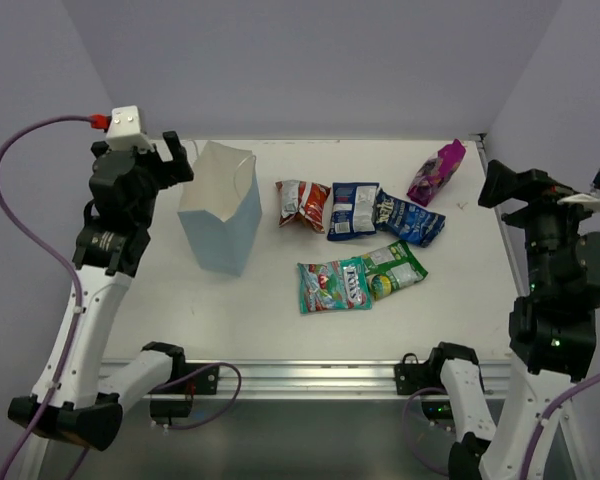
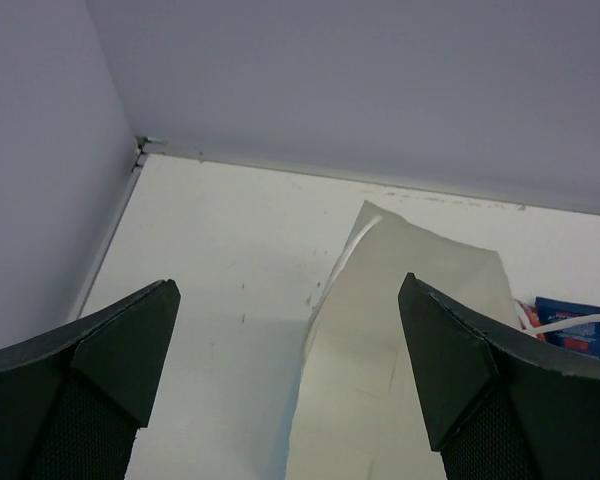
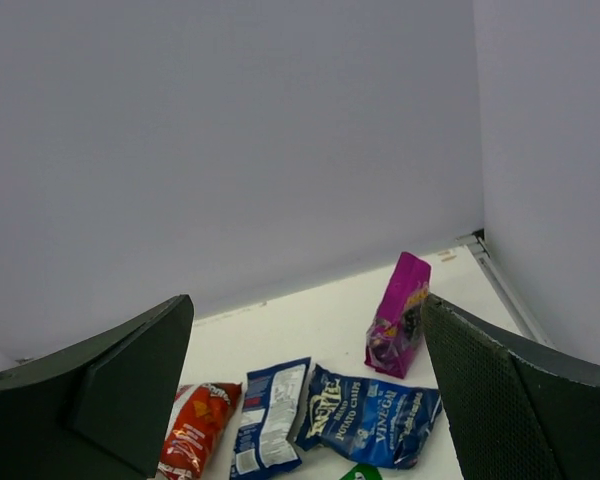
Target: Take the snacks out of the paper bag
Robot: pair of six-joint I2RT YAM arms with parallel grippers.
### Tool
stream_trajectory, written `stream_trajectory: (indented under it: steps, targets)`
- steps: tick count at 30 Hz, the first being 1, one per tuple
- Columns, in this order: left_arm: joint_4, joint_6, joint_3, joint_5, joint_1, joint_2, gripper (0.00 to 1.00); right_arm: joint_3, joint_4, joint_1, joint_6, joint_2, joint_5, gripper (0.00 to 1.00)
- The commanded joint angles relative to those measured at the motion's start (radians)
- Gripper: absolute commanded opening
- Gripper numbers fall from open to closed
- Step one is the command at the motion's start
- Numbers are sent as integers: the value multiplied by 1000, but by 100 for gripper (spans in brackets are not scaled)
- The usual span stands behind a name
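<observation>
Ahead of spread left fingers [image 2: 110,365]: paper bag [image 2: 405,330], upright, untouched.

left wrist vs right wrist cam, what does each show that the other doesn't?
Left wrist only: the paper bag, top open, and the back-left corner of the table. Right wrist only: the magenta packet, a green packet sliver, the back-right corner. Both: the table, a dark blue packet (right wrist shows two), and an open, empty gap: left end effector, right end effector.
</observation>
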Motion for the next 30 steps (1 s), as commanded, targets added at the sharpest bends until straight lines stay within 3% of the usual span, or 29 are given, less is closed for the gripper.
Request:
stream_trajectory:
  steps: [1, 9, 15, 21, 30]
  targets:
    - [-82, 58, 91, 21, 6, -101, 100, 77, -57, 18, -24, -51, -54, 99]
    - [-208, 128, 202, 29, -12, -293, 100, 79, -47, 144, -73, -183, 36, 99]
    - [-274, 132, 255, -54, -32, -382, 100, 13, 15, 260, -130, -324, 148, 99]
    - [-301, 138, 266, -91, -55, -436, 100, -25, 67, 296, -161, -401, 180, 99]
    - [-292, 121, 240, -31, -63, -450, 100, -62, 82, 305, -162, -430, 176, 99]
